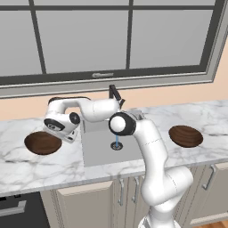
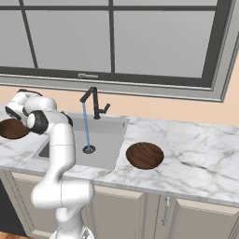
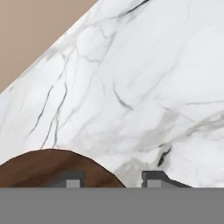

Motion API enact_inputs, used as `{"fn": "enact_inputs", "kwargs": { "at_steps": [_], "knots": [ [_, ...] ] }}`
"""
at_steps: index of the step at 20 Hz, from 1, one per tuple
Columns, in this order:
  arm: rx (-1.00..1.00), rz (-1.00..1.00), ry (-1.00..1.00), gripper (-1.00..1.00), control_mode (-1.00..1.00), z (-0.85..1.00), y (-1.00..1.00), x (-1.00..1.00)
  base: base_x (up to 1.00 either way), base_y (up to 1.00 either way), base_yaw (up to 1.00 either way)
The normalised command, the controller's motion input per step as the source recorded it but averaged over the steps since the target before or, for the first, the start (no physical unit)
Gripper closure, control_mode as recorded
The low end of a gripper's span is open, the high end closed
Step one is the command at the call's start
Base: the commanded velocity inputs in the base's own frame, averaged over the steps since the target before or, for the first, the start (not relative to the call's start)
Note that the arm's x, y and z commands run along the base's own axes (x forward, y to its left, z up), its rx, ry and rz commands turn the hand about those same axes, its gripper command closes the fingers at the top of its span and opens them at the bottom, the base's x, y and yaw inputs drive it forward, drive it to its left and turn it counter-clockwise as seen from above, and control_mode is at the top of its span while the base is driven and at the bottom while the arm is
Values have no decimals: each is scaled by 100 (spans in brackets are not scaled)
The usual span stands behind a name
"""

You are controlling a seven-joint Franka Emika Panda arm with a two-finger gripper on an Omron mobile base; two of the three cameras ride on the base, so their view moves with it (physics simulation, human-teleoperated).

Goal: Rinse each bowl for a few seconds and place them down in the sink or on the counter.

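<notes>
One dark-brown wooden bowl lies on the white marble counter left of the sink. My gripper is stretched out low over this bowl's right rim. In the hand view one fingertip stands over the bowl and the other stands over bare marble, so the jaws are open and straddle the rim with a gap. A second, like bowl rests on the counter right of the sink.
The black faucet is running; a thin stream of water falls onto the drain. A window and a beige wall stand behind the counter. Beige cabinets are below.
</notes>
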Motion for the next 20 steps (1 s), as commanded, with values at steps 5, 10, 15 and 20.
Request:
{"fn": "enact_inputs", "kwargs": {
  "at_steps": [5, 10, 15, 20],
  "knots": [
    [-3, 3, 0, 100, -100, 34, 2, 0, 0, 0, 0],
    [-2, 4, 0, 100, -100, 54, -7, 0, 0, 0, 0],
    [-3, 1, -1, 100, -100, 49, -25, -6, 0, 0, 0],
    [-11, -11, -5, 100, -100, 45, -19, -11, 0, 0, 0]
  ]
}}
